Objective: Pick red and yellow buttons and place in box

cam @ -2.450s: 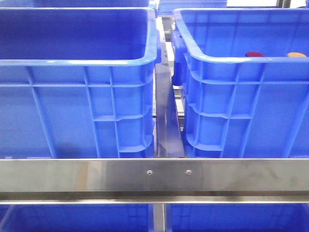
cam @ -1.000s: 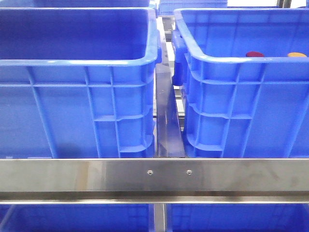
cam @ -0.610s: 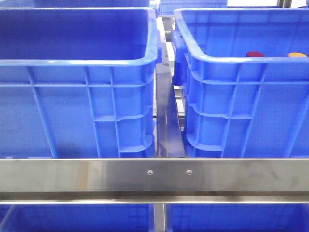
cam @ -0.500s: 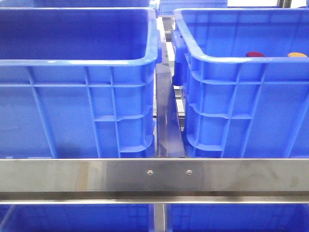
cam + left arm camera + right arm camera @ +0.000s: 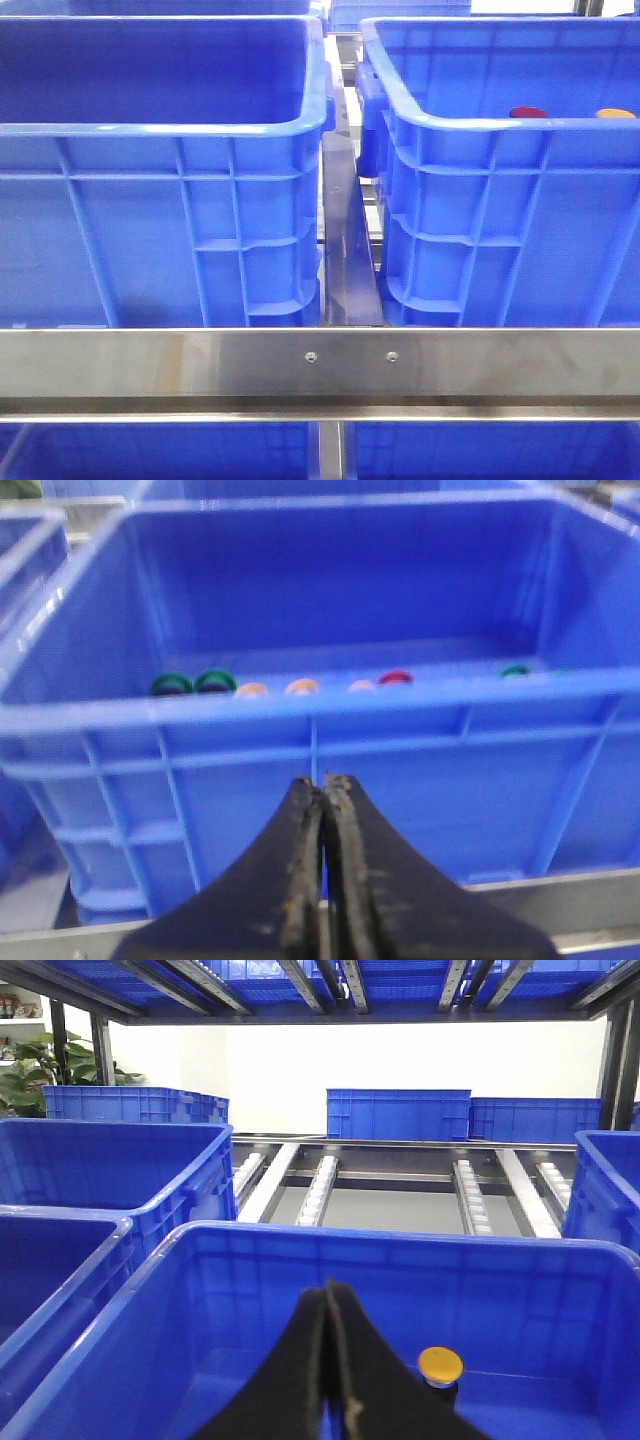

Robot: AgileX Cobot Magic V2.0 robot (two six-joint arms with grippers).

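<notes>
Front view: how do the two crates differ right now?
The left crate shows no contents past its rim from here; the right crate shows a red button and a yellow button just above its rim. The right crate sits slightly angled, the left squarer. Both are blue, ribbed and open-topped.

The left gripper (image 5: pixel 323 785) is closed tight. Past it sits a big blue crate (image 5: pixel 320 750) with little colored buttons (image 5: pixel 300 685) inside.

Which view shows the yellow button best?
The right wrist view: the yellow button shows whole inside the crate. The front view catches only its top edge over the rim. In the left wrist view I cannot tell it.
</notes>
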